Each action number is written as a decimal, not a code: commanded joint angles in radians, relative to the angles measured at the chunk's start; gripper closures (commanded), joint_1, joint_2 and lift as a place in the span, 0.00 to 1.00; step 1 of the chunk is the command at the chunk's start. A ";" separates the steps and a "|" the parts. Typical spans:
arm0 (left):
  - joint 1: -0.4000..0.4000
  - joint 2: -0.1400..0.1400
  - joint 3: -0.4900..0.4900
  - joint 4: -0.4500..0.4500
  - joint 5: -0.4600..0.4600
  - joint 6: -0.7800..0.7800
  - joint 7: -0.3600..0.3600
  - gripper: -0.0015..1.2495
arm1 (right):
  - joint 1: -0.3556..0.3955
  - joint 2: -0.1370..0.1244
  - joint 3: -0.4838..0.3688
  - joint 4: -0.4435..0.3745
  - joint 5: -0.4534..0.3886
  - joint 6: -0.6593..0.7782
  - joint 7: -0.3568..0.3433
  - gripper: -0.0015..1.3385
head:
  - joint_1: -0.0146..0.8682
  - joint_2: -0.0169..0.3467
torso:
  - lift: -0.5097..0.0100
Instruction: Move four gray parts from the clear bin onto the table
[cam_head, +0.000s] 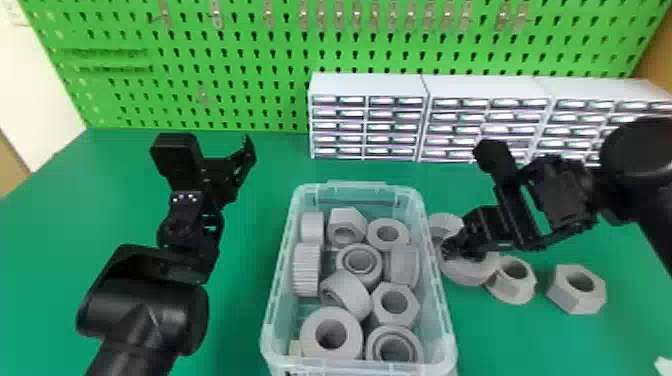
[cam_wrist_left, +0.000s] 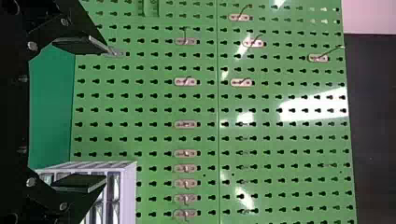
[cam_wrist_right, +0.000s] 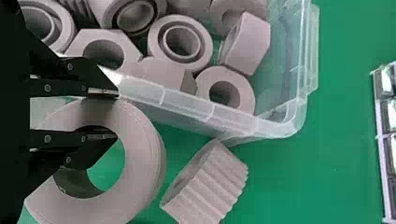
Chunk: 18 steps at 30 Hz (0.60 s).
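By our reckoning the job is nearly finished. Beside the clear bin (cam_head: 352, 189), on the robot's right, we see three gray parts standing free on the table (cam_head: 240, 290): a ribbed part (cam_head: 444, 222) close to the bin wall, a flanged part (cam_head: 510, 292) and a hex nut (cam_head: 570, 301) farthest out. The fourth, a large ring (cam_head: 467, 274), is among them, outside the bin, between the ribbed part and the flanged one.

The right gripper (cam_wrist_right: 116, 115) has one finger inside the ring's hole and the other against its outer side, so we take them to be clamped on its wall. We cannot tell whether the ring bears fully on the table. The left gripper (cam_wrist_left: 106, 115) is empty, its fingers wide apart, on the bin's other side.

What is left, we judge, is to seat the ring, let go and back away; the gray parts inside the bin can stay there.
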 joint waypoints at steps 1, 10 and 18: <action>0.000 0.000 -0.002 0.000 0.002 0.000 0.001 0.23 | 0.014 -0.003 -0.006 0.009 0.012 0.001 0.000 0.78 | 0.80 0.24 | 0.88; 0.001 -0.001 -0.002 0.000 0.003 0.000 0.003 0.23 | 0.042 -0.005 -0.013 0.026 0.037 0.001 0.000 0.78 | 0.80 0.24 | 0.88; 0.004 -0.008 0.003 0.000 0.003 0.000 0.003 0.23 | 0.063 -0.006 -0.016 0.055 0.060 0.001 0.000 0.78 | 0.80 0.24 | 0.88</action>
